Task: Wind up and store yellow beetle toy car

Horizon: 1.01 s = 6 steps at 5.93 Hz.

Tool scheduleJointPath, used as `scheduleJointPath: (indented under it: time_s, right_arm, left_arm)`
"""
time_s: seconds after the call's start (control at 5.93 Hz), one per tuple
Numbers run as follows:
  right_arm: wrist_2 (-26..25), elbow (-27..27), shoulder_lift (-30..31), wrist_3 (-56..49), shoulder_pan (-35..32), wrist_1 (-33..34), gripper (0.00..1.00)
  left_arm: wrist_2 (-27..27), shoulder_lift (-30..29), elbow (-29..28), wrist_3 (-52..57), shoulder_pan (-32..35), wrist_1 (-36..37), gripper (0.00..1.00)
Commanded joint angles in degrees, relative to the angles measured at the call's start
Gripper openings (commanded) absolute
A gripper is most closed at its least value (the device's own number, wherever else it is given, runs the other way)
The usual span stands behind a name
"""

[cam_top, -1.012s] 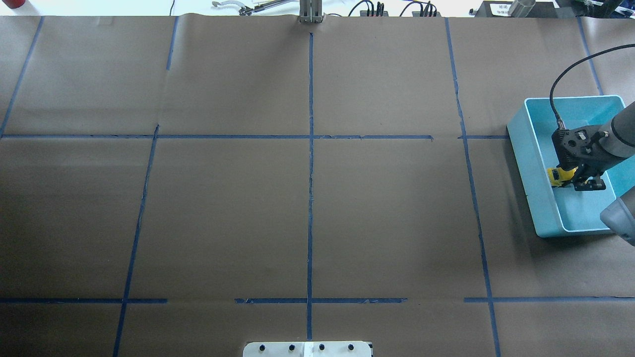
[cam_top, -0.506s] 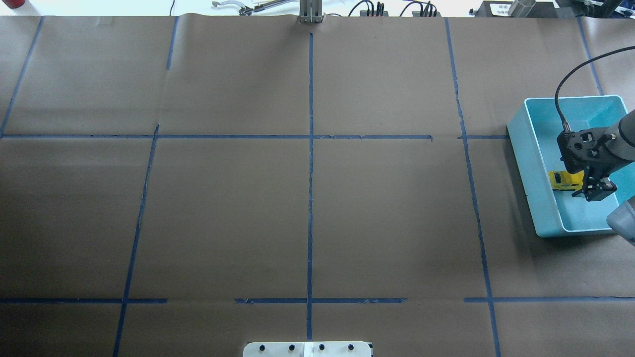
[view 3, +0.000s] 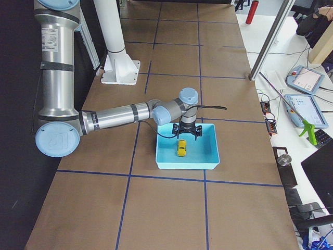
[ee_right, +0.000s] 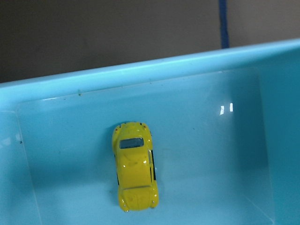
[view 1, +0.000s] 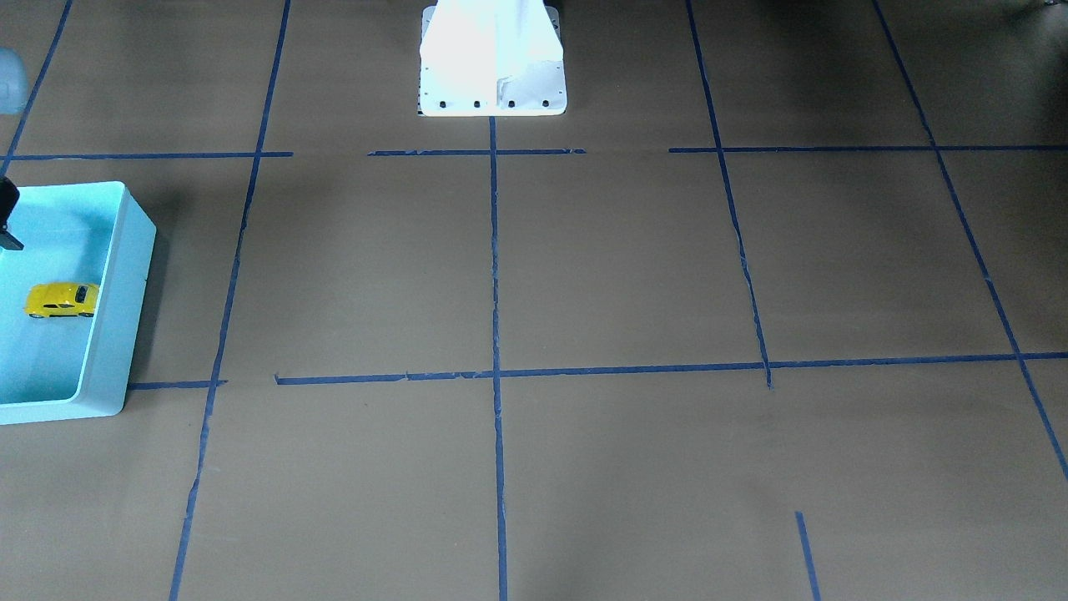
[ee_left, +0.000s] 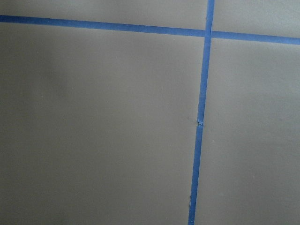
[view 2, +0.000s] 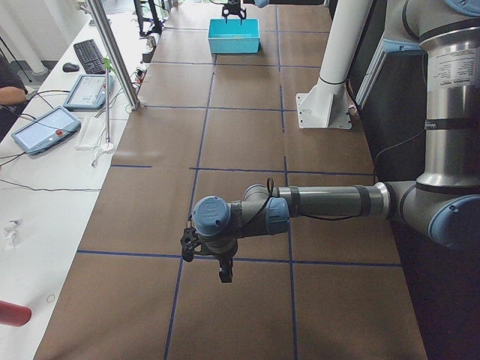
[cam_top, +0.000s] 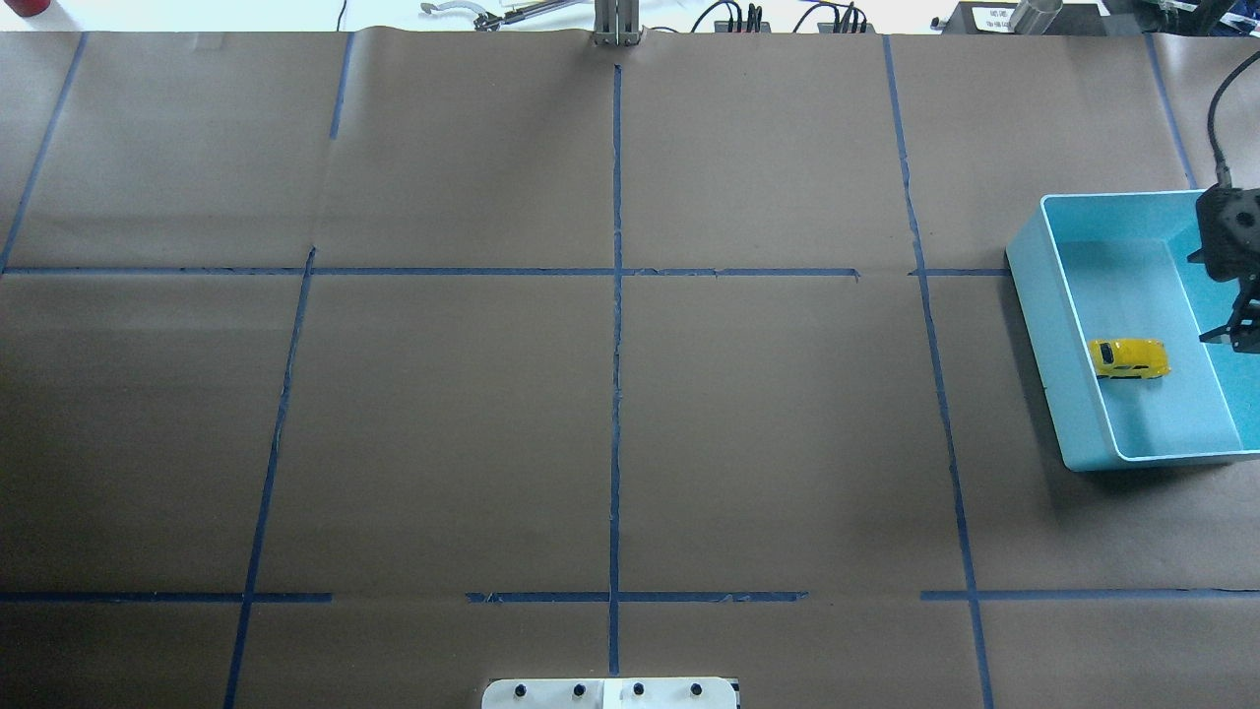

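arms (view 3: 112, 115): silver tubes, blue joint caps (view 3: 56, 139) | fingers (view 2: 225, 271): black | cable (cam_top: 1213, 123): black | base (view 1: 492, 67): white pedestal

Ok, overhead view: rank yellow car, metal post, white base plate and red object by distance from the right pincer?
1. yellow beetle toy car, just left of the right pincer.
2. metal post, far edge centre, and white base plate, near edge centre: too close to call.
3. red object, far left corner.
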<state>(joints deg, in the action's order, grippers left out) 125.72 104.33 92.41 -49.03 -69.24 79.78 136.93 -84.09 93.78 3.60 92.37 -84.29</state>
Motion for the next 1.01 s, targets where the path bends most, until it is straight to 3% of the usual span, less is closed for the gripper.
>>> scheduleJointPath:
  time_s: [0.0,0.17,0.51,0.84]
  right_arm:
    - [3.2,1.1,1.0,13.2,-8.9,3.1,1.00]
    - [3.5,1.3,2.3,20.6,-11.8,4.2,1.00]
    - [9.2,1.2,4.4,40.7,-17.3,8.7,1.00]
    - [8.8,-1.5,7.2,45.2,-22.0,9.3,1.00]
  left_arm:
    - [0.0,0.1,0.0,0.0,0.0,-0.1,1.00]
    - [0.0,0.0,0.0,0.0,0.0,-0.1,1.00]
    - [-0.1,0.0,0.1,0.0,0.0,-0.2,1.00]
    - [-0.1,0.0,-0.3,0.0,0.0,-0.2,1.00]
